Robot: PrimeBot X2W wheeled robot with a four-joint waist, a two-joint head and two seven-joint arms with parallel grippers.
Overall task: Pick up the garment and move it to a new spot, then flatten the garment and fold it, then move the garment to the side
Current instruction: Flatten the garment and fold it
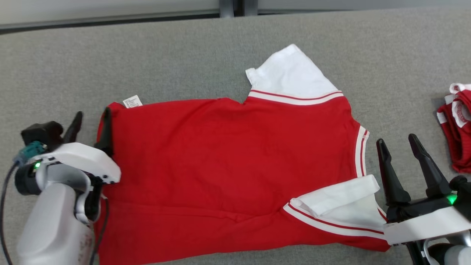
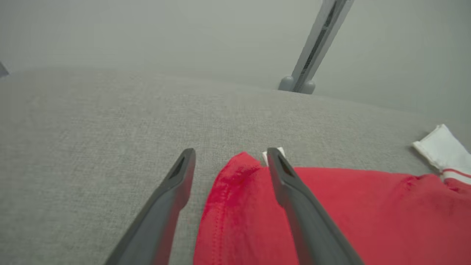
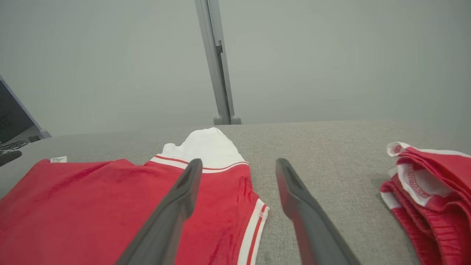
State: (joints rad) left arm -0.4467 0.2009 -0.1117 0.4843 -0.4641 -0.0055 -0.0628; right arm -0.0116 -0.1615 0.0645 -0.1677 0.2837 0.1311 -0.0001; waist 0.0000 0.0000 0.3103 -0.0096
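The garment [image 1: 228, 162] is a red shirt with white sleeves and striped trim, spread flat on the grey table with its hem to the left and its collar to the right. My left gripper [image 1: 92, 119] is open at the hem's far corner, one finger over the red cloth [image 2: 257, 221] and one over bare table. My right gripper [image 1: 399, 143] is open just right of the collar trim [image 3: 254, 228], near the folded-over white sleeve [image 1: 342, 198]. Neither holds anything.
A second red and white garment [image 1: 456, 136] lies bunched at the right table edge, also seen in the right wrist view [image 3: 430, 191]. A grey upright post [image 3: 217, 73] stands behind the table's [image 1: 184, 55] far edge.
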